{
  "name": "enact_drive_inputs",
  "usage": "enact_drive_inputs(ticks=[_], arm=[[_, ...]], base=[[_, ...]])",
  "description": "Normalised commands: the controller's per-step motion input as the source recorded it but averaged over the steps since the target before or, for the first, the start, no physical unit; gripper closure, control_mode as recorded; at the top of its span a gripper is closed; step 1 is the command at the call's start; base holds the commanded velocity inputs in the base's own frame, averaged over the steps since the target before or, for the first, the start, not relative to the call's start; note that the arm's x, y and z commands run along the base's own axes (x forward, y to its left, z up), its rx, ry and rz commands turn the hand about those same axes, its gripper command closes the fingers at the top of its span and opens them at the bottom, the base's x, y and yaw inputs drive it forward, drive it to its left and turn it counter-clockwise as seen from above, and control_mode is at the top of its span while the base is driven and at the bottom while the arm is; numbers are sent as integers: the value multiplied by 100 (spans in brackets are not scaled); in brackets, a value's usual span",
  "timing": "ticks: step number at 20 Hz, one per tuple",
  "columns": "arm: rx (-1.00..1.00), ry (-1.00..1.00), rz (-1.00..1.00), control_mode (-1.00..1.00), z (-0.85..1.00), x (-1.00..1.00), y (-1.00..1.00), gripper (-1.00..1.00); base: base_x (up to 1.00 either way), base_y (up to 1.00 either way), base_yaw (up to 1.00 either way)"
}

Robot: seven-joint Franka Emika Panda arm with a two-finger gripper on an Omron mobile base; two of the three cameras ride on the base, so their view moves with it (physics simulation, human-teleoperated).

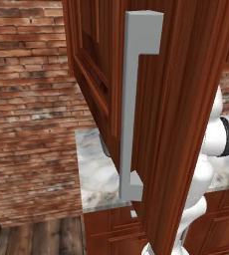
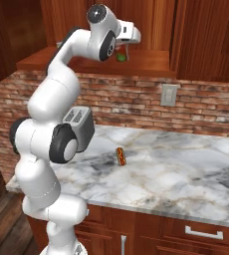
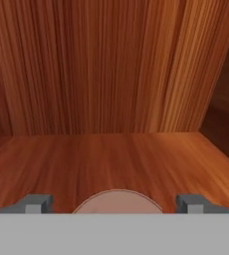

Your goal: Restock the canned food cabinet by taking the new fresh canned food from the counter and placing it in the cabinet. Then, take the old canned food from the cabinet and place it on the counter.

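In the hand view my gripper (image 3: 114, 203) is open inside the cabinet (image 3: 111, 69), just above its wooden shelf floor. The pale round top of the new fresh canned food (image 3: 118, 201) shows between the two fingertips (image 3: 34, 203), with a gap on each side. From the right base view, the arm reaches up to the cabinet shelf (image 2: 151, 62), and the gripper (image 2: 121, 49) hangs over a bit of red can (image 2: 117, 50). The green under the red is the lower part of the same can. The marble counter (image 2: 186, 169) lies below.
The open cabinet door (image 1: 186, 109) with its long grey handle (image 1: 129, 109) stands close in the left base view and hides most of the arm. A toaster (image 2: 81, 124) stands behind the arm. A small reddish-orange item (image 2: 120, 156) lies on the counter. A wall outlet (image 2: 169, 94) is on the brick.
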Motion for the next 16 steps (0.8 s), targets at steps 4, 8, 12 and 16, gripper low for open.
enact_drive_inputs(ticks=[4,8,12,16], arm=[[0,-2,0,-100,0,0,0,-100],[0,-8,0,-100,5,-13,0,-100],[0,-21,1,-100,5,-60,17,-100],[0,-18,8,-100,0,-69,52,-100]], base=[[0,0,0],[0,0,0],[0,0,0],[0,0,0]])
